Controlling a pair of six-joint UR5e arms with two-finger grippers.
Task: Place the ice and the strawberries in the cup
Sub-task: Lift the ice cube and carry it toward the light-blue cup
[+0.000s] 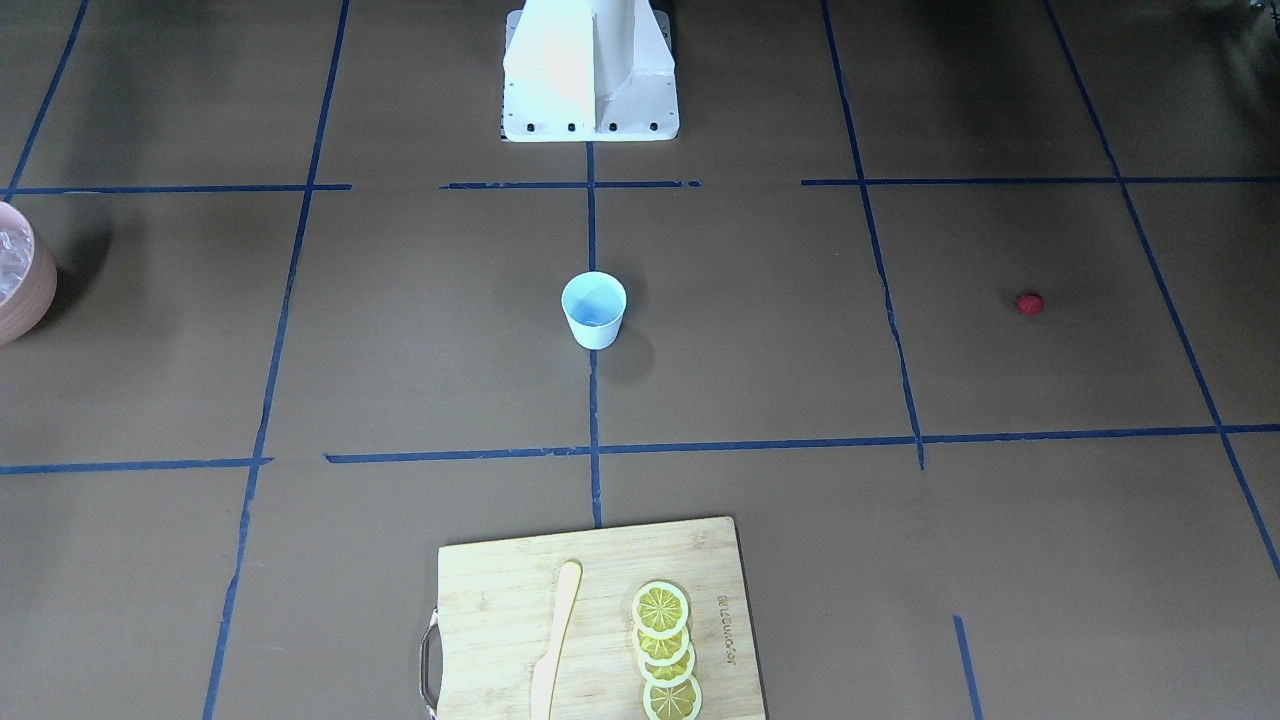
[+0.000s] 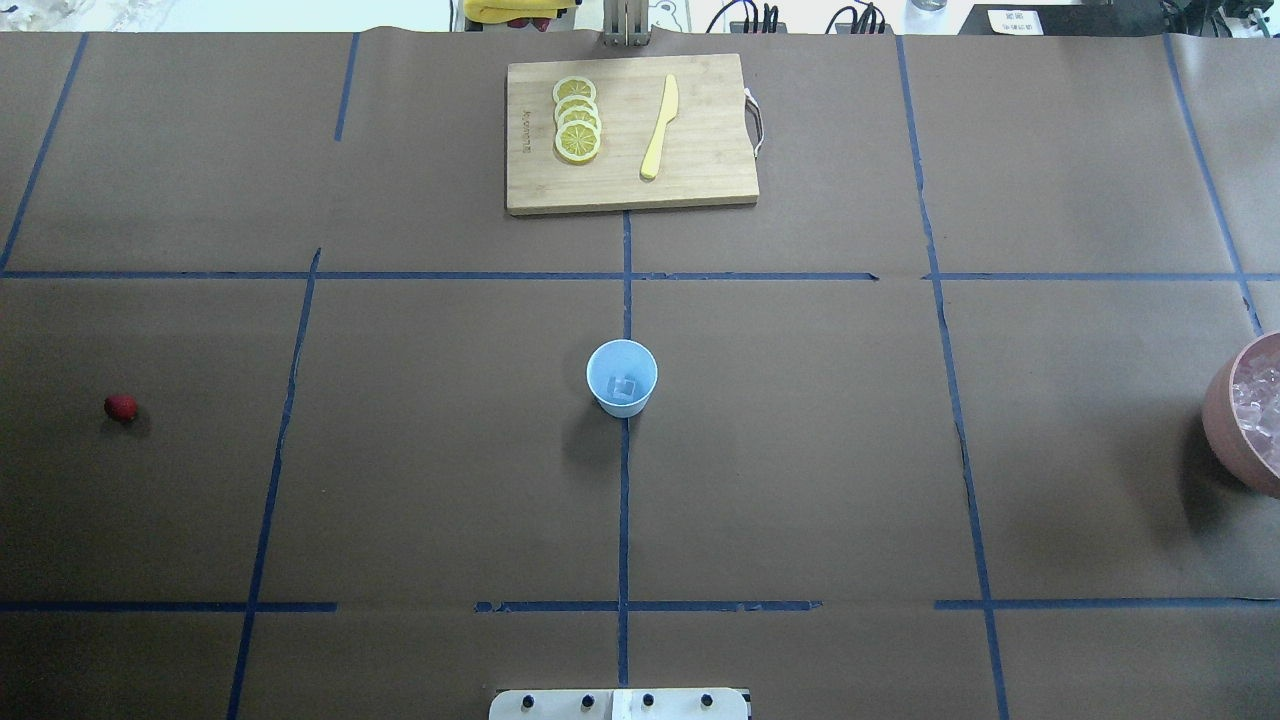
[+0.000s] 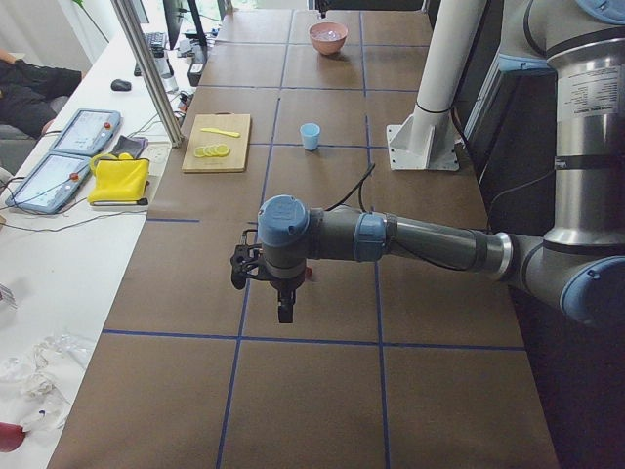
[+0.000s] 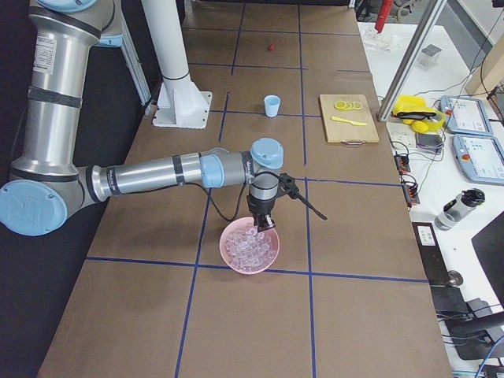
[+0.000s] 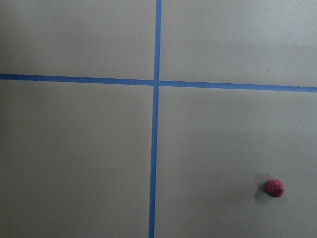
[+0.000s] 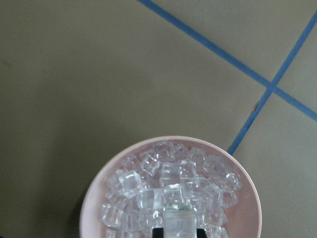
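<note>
Board (image 1: 490, 600) with illegible engraving (image 1: 727, 630), cup (image 1: 594, 312) beyond

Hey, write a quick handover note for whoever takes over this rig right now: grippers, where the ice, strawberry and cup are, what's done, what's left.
Left gripper: hovers above the table near the strawberry; open or shut, cannot tell.
Right gripper: low over the pink bowl of ice, a cube between its jaws; grip unclear.
Cup: upright mid-table, apparently one cube inside.
Done: seemingly that one cube.
Left: more ice if wanted, then the strawberry, which lies on the table.
</note>
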